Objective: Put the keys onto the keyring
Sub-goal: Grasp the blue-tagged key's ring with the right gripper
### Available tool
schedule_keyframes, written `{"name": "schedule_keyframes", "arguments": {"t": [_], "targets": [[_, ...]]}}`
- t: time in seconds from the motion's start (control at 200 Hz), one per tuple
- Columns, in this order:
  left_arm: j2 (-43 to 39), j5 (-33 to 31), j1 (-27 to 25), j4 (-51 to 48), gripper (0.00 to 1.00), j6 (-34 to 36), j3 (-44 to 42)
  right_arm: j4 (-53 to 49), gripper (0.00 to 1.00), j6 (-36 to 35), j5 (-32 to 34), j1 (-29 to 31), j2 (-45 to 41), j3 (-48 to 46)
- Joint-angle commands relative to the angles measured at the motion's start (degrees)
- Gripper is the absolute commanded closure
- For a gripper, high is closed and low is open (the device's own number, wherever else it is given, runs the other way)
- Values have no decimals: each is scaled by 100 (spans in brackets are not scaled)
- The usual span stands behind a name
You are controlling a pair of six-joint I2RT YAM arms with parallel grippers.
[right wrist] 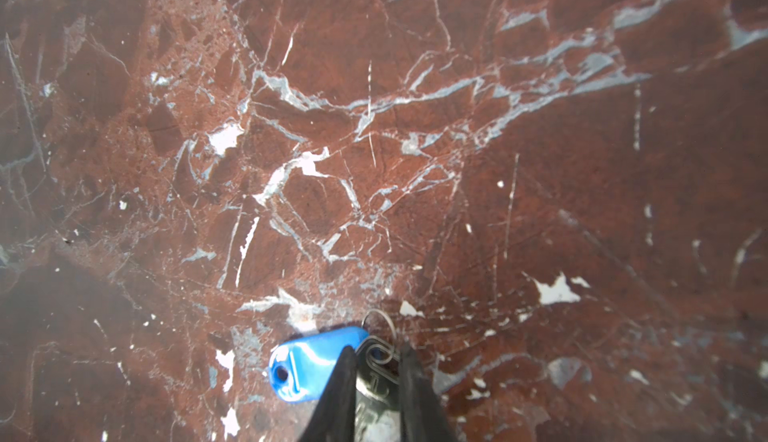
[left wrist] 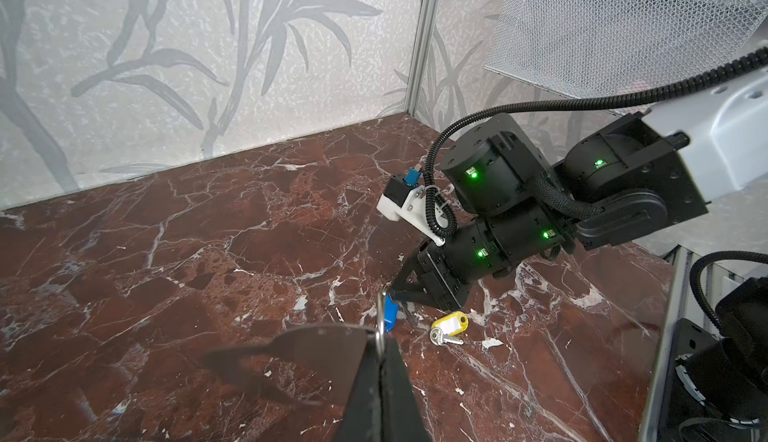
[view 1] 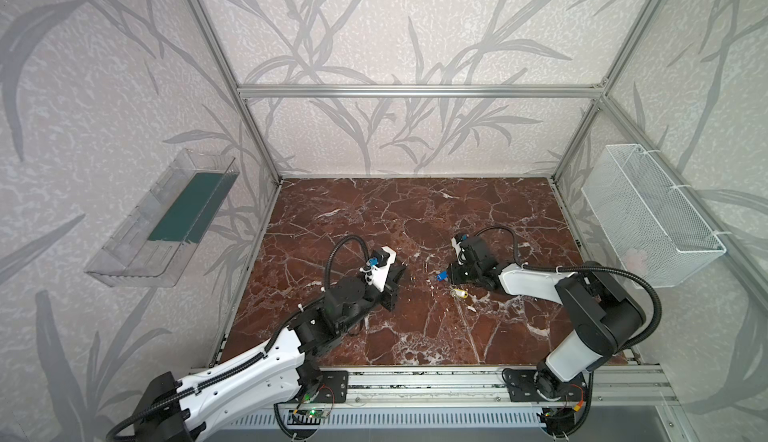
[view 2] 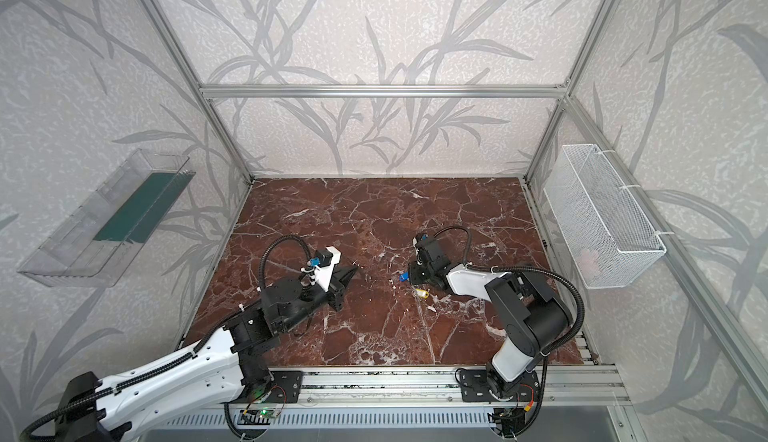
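Observation:
My left gripper (left wrist: 380,350) is shut on the keyring (left wrist: 379,329), a thin metal ring that stands up edge-on from the closed jaws. In both top views this gripper (view 1: 401,272) (view 2: 353,270) hovers left of centre and points right. My right gripper (right wrist: 376,363) (view 1: 449,276) is shut on the metal head of the blue key, low over the table. Its blue tag (right wrist: 311,365) (left wrist: 388,313) (view 2: 402,277) hangs out to the side on a small wire loop. The yellow key (left wrist: 449,327) (view 1: 458,293) (view 2: 422,293) lies loose on the marble just beside the right gripper. A gap separates the two grippers.
The red-brown marble tabletop (view 1: 374,219) is fenced by aluminium posts and a front rail (view 1: 415,381). A white mesh basket (view 1: 665,227) hangs on the right wall. A clear plastic tray (view 1: 158,219) hangs on the left wall.

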Motion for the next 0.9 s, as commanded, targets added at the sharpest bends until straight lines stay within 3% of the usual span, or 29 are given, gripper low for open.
{"name": "schedule_keyframes", "arguments": {"t": [0.0, 0.3, 0.605, 0.685, 0.895], "targets": [[4, -72, 18, 65, 100, -34, 26, 42, 82, 1, -28, -20, 82, 106], [80, -30, 18, 80, 100, -65, 37, 76, 85, -60, -2, -21, 244, 226], [124, -6, 18, 127, 100, -95, 19, 52, 100, -95, -17, -27, 256, 284], [117, -1, 17, 127, 100, -93, 10, 7, 100, -124, -8, -22, 135, 265], [134, -2, 22, 145, 100, -97, -7, -120, 86, -270, 17, -22, -189, 256]]}}
